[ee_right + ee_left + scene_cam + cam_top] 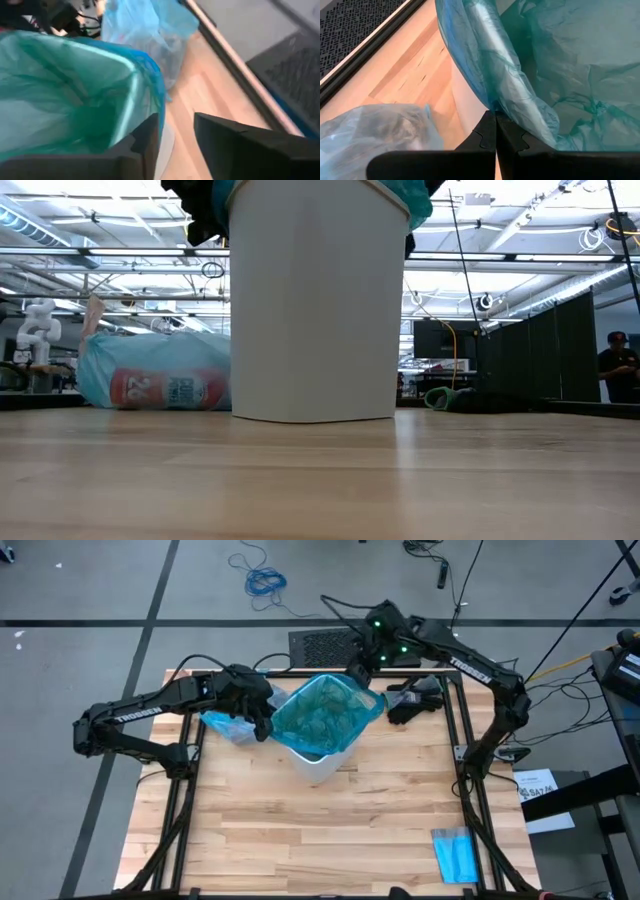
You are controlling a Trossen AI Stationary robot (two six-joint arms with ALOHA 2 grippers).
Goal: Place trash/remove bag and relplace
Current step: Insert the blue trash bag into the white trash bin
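Jaws: left gripper is clenched on the rim of the teal liner; right gripper stands parted at the far rim, nothing between its fingers.
Table: pale wood planks in a black frame, seen from overhead with both dark arms reaching in from the left and right sides.
Bin: white and upright at the table's far middle, lined with the darker teal-green plastic, whose edge folds over the lip.
Bag: light-blue translucent liner, lying bunched on the table just beside the bin on the left arm's side, full (a red-and-white label shows through the film in the low view).
Black gloves: heaped near the right arm's side of the bin.
Folded blue sheet: flat at the near right corner, well apart from the rest.
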